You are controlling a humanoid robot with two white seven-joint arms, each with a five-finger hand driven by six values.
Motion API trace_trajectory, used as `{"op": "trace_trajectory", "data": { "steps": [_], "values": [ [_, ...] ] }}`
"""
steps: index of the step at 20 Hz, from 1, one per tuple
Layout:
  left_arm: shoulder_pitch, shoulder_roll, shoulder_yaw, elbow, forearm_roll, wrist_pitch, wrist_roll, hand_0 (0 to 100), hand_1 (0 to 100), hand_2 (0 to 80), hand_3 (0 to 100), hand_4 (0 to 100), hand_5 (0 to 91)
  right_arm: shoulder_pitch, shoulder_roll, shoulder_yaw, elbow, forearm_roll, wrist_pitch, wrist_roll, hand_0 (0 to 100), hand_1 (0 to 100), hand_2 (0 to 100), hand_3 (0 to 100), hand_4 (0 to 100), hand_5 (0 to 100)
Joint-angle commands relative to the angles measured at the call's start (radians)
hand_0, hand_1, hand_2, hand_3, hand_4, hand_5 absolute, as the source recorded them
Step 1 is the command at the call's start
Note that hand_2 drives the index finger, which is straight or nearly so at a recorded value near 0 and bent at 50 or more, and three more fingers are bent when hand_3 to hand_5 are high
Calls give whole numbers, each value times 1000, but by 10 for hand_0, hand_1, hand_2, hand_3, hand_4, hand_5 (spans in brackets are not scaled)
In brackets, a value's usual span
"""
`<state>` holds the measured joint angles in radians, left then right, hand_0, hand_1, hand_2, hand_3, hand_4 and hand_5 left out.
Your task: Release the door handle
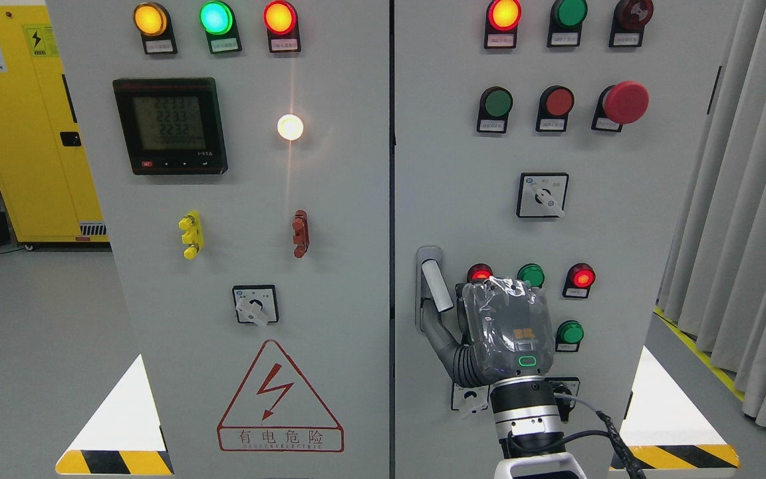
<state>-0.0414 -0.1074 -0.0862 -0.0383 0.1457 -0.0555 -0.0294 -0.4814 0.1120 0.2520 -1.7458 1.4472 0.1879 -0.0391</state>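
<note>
Handle [433,286] is sitting on the left edge of the right-hand cabinet door [622,219], standing upright with its pale grip tilted slightly, top toward 11 o'clock. Right hand [489,332] is hanging just beside it, at about 4 o'clock from the grip, with its arm coming up from the bottom edge right of the middle. Back of the hand is facing the camera, wrapped in clear plastic, knuckles pointing toward 12 o'clock. One dark finger [437,332] is reaching out toward 10 o'clock and meeting the lower end of the handle; whether it is hooking behind the grip or only touching it is hidden. Other fingers are lying behind the palm, so I cannot tell if the hand is spread, curled or gripping. Wrist is standing nearly vertical, a silver cuff [526,412] below the palm and a black cable [606,426] looping off toward 4 o'clock. Around the hand, at 12 to 3 o'clock, round lamps are glowing: a red lamp [480,273], a green lamp [530,275] and another red lamp [582,277], with a lower green lamp [569,332] at 3 o'clock. Left door [250,219] is carrying a digital meter [170,125] and a red lightning warning triangle [279,396]. Left arm is not showing.
</note>
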Motion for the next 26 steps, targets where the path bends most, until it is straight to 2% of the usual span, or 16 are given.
{"op": "trace_trajectory", "data": {
  "steps": [1,26],
  "values": [
    [0,0,0,0,0,5,0,120,556,0,0,0,0,0,0,0,-1,-1,2,1,602,364,957,1000,1000,1000],
    [1,0,0,0,0,3,0,120,556,0,0,0,0,1,0,-22,-9,-1,4,1,577,386,955,1000,999,1000]
  ]
}}
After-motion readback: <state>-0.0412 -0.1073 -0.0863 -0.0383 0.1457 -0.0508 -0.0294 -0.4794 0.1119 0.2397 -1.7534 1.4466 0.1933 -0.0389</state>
